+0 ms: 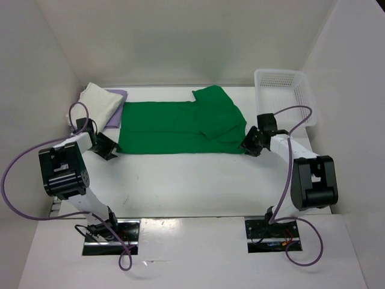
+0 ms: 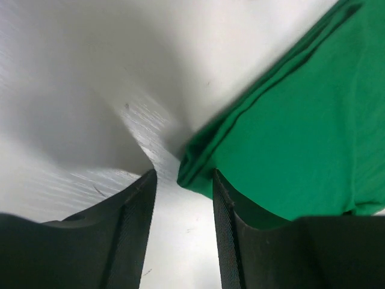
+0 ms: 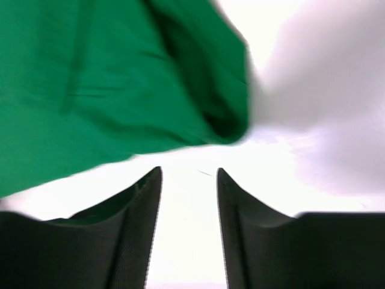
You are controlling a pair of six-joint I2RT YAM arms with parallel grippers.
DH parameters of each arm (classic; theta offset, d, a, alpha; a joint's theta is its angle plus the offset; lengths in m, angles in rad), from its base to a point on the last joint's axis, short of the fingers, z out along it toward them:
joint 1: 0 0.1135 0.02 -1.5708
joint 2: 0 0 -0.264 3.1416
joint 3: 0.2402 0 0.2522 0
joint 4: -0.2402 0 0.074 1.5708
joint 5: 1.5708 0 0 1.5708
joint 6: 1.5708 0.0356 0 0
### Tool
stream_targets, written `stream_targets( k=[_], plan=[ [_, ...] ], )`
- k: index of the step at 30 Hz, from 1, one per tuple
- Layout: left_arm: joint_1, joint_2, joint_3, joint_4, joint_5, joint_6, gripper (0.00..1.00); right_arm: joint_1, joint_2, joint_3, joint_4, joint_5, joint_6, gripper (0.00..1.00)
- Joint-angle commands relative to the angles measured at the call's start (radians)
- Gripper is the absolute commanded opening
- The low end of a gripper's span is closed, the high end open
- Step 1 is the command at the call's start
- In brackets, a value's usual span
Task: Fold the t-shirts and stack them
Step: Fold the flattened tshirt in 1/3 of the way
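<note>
The green t-shirt (image 1: 174, 126) lies folded lengthwise into a long band across the middle of the table, one sleeve turned over its right part. A folded cream white t-shirt (image 1: 90, 102) rests on a lavender one (image 1: 117, 111) at the back left. My left gripper (image 1: 107, 147) stands open at the band's near left corner. In the left wrist view that corner of the green t-shirt (image 2: 283, 144) lies just past the fingertips, with only table between them. My right gripper (image 1: 251, 144) is open at the near right corner of the green t-shirt (image 3: 102, 84), which lies just ahead of its empty jaws.
A white plastic mesh basket (image 1: 283, 93) stands at the back right, close behind the right arm. White walls close in the table on three sides. Purple cables loop from both arms down to their bases at the near edge.
</note>
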Motion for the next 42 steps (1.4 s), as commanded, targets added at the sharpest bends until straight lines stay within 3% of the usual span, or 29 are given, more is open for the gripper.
stream_targets(
  k=[1, 5, 8, 11, 12, 15, 22, 27, 30, 32, 33, 34, 37, 38, 40, 42],
  plan=[
    [-0.001, 0.025, 0.000, 0.029, 0.053, 0.028, 0.50, -0.005, -0.001, -0.021, 0.034, 0.079, 0.001, 0.50],
    [-0.001, 0.086, 0.009, 0.065, 0.075, 0.019, 0.40, -0.005, 0.061, -0.012, 0.043, 0.131, 0.001, 0.55],
    [-0.001, 0.095, 0.010, 0.075, 0.075, 0.019, 0.21, -0.005, 0.110, -0.012, 0.068, 0.143, 0.010, 0.55],
    [-0.001, 0.105, 0.010, 0.075, 0.075, 0.019, 0.03, -0.005, 0.160, -0.001, 0.086, 0.166, 0.030, 0.39],
    [-0.001, 0.105, 0.010, 0.075, 0.075, 0.019, 0.00, -0.005, 0.160, 0.011, 0.086, 0.181, 0.030, 0.23],
    [-0.001, 0.072, -0.010, 0.061, 0.065, 0.028, 0.00, -0.005, 0.156, 0.000, 0.067, 0.192, 0.049, 0.00],
    [0.044, -0.071, -0.133, -0.034, 0.070, 0.083, 0.00, -0.039, -0.098, -0.142, -0.050, 0.096, 0.118, 0.00],
    [0.097, -0.203, -0.220, -0.154, 0.179, 0.132, 0.00, -0.060, -0.364, -0.227, -0.160, -0.013, 0.200, 0.00],
    [0.122, -0.268, -0.254, -0.239, 0.287, 0.122, 0.00, -0.060, -0.442, -0.227, -0.280, -0.013, 0.201, 0.00],
    [0.149, -0.299, -0.254, -0.298, 0.288, 0.160, 0.11, -0.060, -0.508, -0.201, -0.329, -0.013, 0.201, 0.00],
    [0.159, -0.332, -0.254, -0.348, 0.299, 0.160, 0.21, -0.044, -0.525, -0.190, -0.364, -0.013, 0.201, 0.03],
    [0.159, -0.348, -0.254, -0.367, 0.283, 0.172, 0.38, -0.043, -0.550, -0.172, -0.381, -0.001, 0.201, 0.06],
    [0.159, -0.392, -0.254, -0.388, 0.268, 0.172, 0.68, -0.033, -0.559, -0.124, -0.435, 0.008, 0.170, 0.31],
    [0.159, -0.406, -0.245, -0.399, 0.254, 0.172, 0.81, -0.033, -0.559, -0.107, -0.452, 0.033, 0.161, 0.47],
    [0.159, -0.420, -0.209, -0.413, 0.207, 0.183, 0.85, -0.018, -0.559, -0.060, -0.477, 0.059, 0.130, 0.56],
    [0.159, -0.446, -0.149, -0.422, 0.194, 0.183, 0.85, -0.007, -0.550, -0.035, -0.477, 0.080, 0.107, 0.58]
  ],
)
